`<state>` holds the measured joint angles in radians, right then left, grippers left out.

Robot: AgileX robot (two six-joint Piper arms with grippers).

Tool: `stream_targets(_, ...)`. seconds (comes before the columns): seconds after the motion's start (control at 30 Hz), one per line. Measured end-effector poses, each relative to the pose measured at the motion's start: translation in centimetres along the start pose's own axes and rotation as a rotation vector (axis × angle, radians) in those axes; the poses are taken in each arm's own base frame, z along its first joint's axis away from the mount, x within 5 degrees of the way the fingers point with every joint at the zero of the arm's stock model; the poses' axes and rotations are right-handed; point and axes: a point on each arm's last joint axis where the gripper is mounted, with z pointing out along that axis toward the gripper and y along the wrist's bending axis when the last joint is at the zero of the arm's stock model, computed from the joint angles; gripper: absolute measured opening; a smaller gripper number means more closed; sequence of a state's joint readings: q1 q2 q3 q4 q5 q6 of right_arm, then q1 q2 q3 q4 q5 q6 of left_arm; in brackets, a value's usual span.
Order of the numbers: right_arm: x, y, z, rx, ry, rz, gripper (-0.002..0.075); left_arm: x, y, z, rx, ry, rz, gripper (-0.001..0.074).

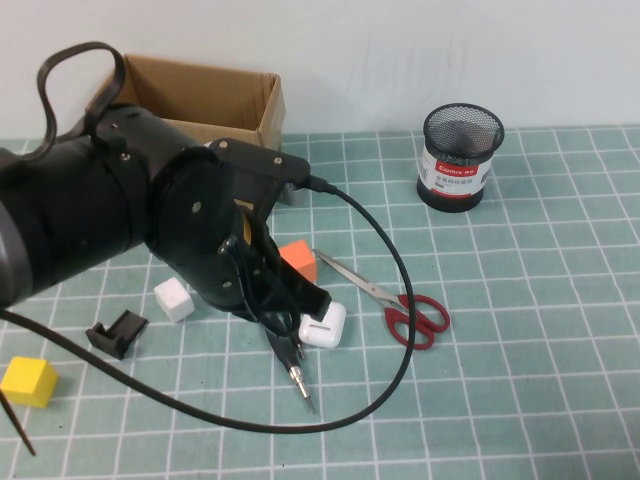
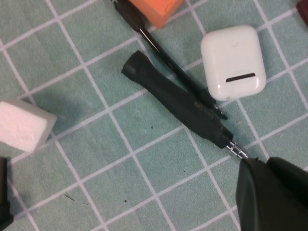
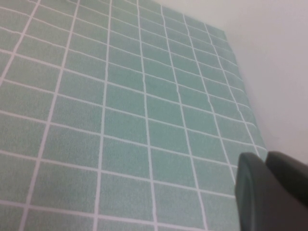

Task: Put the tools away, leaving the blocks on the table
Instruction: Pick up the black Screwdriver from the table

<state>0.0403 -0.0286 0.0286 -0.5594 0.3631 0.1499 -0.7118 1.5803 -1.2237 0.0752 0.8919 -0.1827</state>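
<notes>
Hanging high over the teal grid mat (image 1: 520, 400), the left gripper (image 2: 269, 192) is sitting with its jaws pressed together, empty, well above the thick black-handled screwdriver (image 2: 183, 103), which is lying beside the thin pen-like screwdriver (image 2: 168, 62) and the white earbud case (image 2: 233, 62). The right gripper (image 3: 272, 192), also closed, is hovering over bare mat. Showing are 3 cubes: orange (image 1: 298, 260), white (image 1: 173, 299), yellow (image 1: 28, 381); 1 red-handled scissors (image 1: 400, 305); 1 cardboard box (image 1: 215, 100); 1 mesh cup (image 1: 460, 155).
</notes>
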Motion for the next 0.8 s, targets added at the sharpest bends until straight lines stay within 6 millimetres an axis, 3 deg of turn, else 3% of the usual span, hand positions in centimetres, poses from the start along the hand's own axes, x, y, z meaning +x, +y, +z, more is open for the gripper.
stream_targets(0.27, 0.0, 0.0, 0.0, 0.0, 0.0, 0.0, -0.0008, 0.0, -0.2, 0.3, 0.018, 0.013, -0.015, 0.0016)
stream_targets(0.37, 0.0, 0.0, 0.0, 0.0, 0.0, 0.0, -0.0008, 0.1, -0.5, 1.5, 0.035, 0.048, -0.033, 0.0087)
stream_targets(0.53, 0.0, 0.0, 0.0, 0.0, 0.0, 0.0, -0.0008, 0.2, -0.6, 3.7, 0.029, 0.111, -0.078, 0.0273)
stream_targets(0.8, 0.0, 0.0, 0.0, 0.0, 0.0, 0.0, -0.0008, 0.0, 0.8, 5.9, 0.001, 0.141, -0.287, 0.0323)
